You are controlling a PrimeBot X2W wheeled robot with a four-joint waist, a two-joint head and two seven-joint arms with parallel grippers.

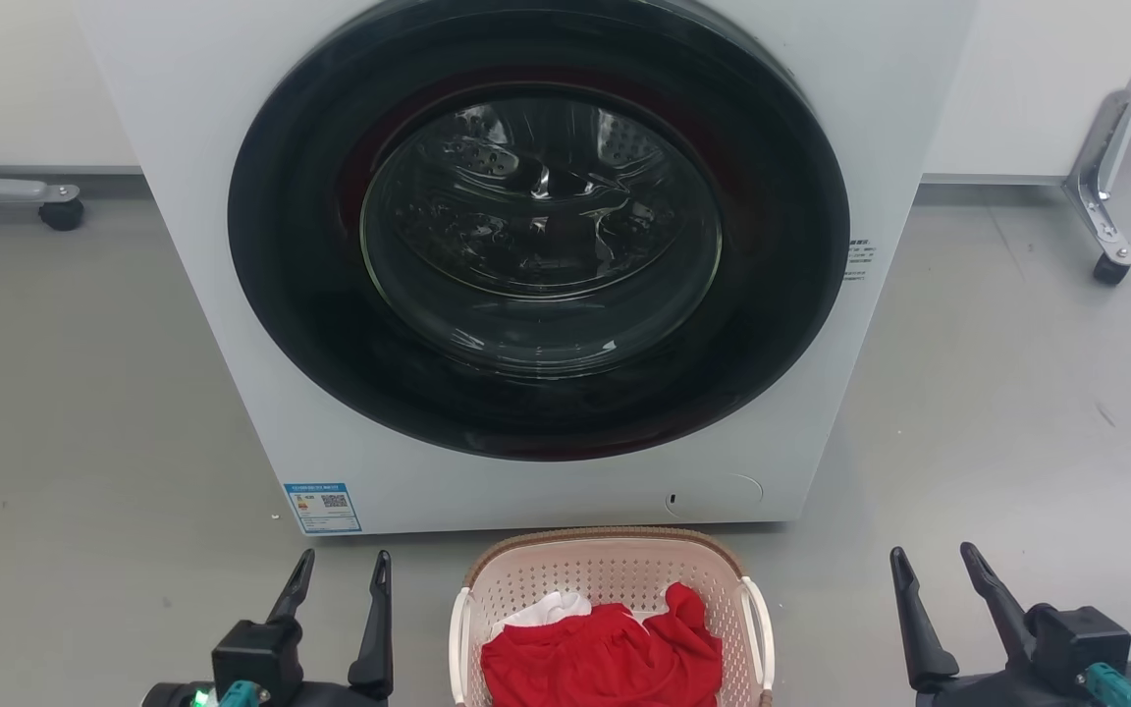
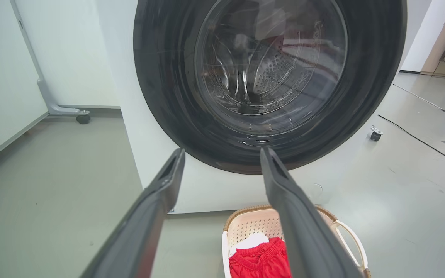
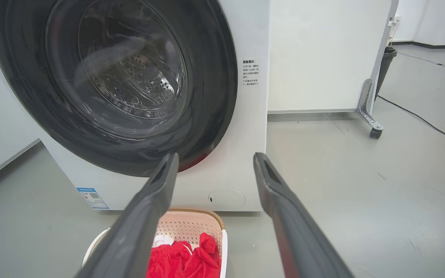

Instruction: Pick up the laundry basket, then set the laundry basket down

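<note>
Pink-beige plastic with perforated walls and a brown braided-look rim: the laundry basket (image 1: pixel 615 577) stands on the grey floor (image 1: pixel 65 393) just in front of the white washer (image 1: pixel 880 108). It is at the bottom middle of our head view, between our two arms. Inside it lies a crumpled red garment (image 1: pixel 605 660), with a bit of white cloth (image 1: pixel 548 607) showing behind it.

Our left gripper (image 1: pixel 346 557) sits at the lower left, held low and pointing forward toward the washer. Its two dark fingers are spread apart with nothing between them. It is near the basket's white left handle (image 1: pixel 459 628) but apart from it.

Our right gripper (image 1: pixel 932 551) mirrors this pose at the lower right, its fingers likewise parted and empty and leaning a little toward the basket. It stands farther from the right handle (image 1: pixel 760 619) than the left gripper does from its side. Both grippers are about level with each other and neither touches the basket.

Along the left wrist's fingers we look at the washer's round dark door (image 1: pixel 541 245); the basket lies low and to the right, partly behind one finger. Along the right wrist's fingers the basket lies low and to the left, again partly behind a finger. A blue label (image 1: pixel 322 507) marks the washer's lower corner on our left.
</note>
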